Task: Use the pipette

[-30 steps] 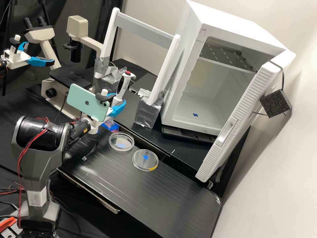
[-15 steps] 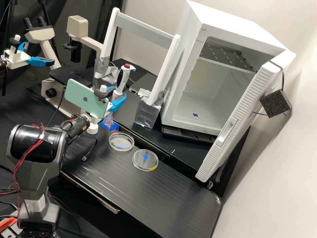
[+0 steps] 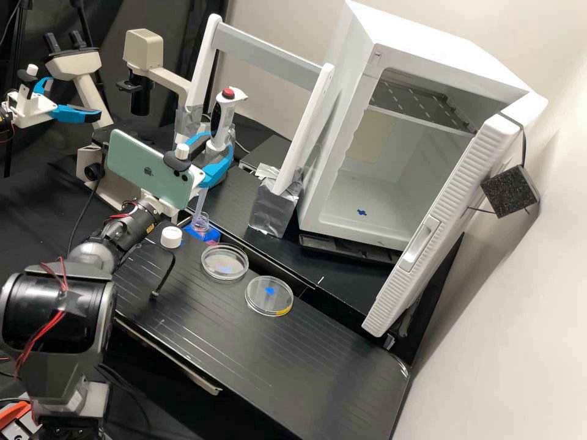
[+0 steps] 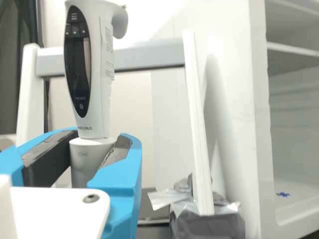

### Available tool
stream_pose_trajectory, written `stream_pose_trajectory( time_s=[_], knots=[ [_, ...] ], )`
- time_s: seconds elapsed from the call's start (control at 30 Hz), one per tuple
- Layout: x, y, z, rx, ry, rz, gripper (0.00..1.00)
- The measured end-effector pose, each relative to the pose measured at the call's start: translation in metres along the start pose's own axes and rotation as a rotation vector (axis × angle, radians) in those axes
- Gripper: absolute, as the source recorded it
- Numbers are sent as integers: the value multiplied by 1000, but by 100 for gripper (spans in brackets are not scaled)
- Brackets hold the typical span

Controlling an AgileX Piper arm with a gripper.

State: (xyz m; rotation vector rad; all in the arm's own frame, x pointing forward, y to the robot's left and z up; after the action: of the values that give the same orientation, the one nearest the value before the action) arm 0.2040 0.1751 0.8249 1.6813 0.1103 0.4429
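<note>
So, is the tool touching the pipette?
Touching. In the wrist view, the tool is closed on the pipette, its dark pads against both sides of the barrel.

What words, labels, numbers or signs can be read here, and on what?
Pipette: print on the body and collar, too small to read surely.
Green phone: a logo, no legible words.
Clear dish with the yellow mark: a blue patch, no legible text.

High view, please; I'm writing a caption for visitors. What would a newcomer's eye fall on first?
Probably the big white cabinet at the right, its door wide open. Next, the mint-green phone mounted slantwise by the gripper, left of centre. Then the red-topped pipette, held near upright between bright blue fingers.
</note>
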Motion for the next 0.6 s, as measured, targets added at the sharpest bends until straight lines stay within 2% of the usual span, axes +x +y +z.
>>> stream_pose_trajectory(
  time_s=[0.23, 0.33, 0.43, 0.5, 0.6],
  knots=[
    [-11, 16, -3, 21, 23, 34, 0],
    [-18, 25, 3, 20, 18, 58, 0],
    [-24, 36, 10, 36, 13, 95, 0],
    [-30, 45, 16, 61, 11, 125, 0],
    [-39, 65, 29, 135, 11, 210, 0]
  ],
)
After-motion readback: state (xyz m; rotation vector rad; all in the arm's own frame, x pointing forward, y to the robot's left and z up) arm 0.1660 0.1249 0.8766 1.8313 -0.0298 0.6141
